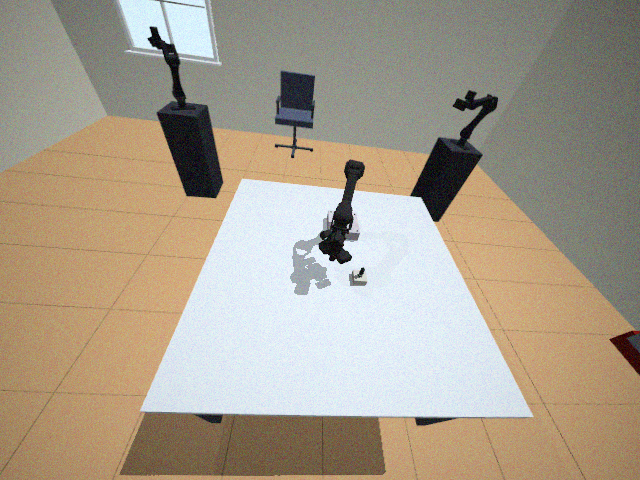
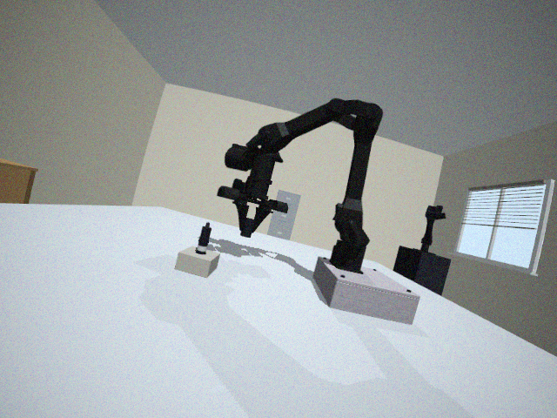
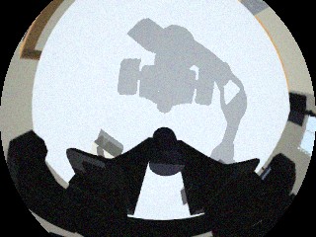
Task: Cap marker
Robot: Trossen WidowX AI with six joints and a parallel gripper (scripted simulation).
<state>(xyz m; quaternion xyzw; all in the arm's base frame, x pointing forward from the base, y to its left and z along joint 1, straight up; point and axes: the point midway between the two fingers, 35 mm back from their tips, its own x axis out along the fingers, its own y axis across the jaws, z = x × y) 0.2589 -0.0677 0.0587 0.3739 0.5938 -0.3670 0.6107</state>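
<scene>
On my screens the gripper (image 2: 246, 233) hangs in the air above the white table (image 2: 90, 341), a little left of the centre of the exterior view, with its two fingers pointing down and drawn together into a narrow V. They are closed on the dark cap (image 3: 164, 148); in the wrist view I see it as a round black shape pinched between the fingertips, low in the middle of the frame. In the exterior view the cap is hard for me to separate from the black fingers. The cap does not touch the table, and the shadow of the arm lies on the white surface under it. The marker (image 2: 204, 237) stands upright in the pale holder block (image 2: 196, 261), to the left of the gripper and lower in the exterior view, apart from it. In the top view the marker (image 1: 361, 272) and the holder block (image 1: 359, 279) are just below and right of the gripper (image 1: 338, 255), near the middle of the table (image 1: 310, 361). The arm bends from its grey base (image 2: 366, 292), at the right of the exterior view, up and over toward the left.
</scene>
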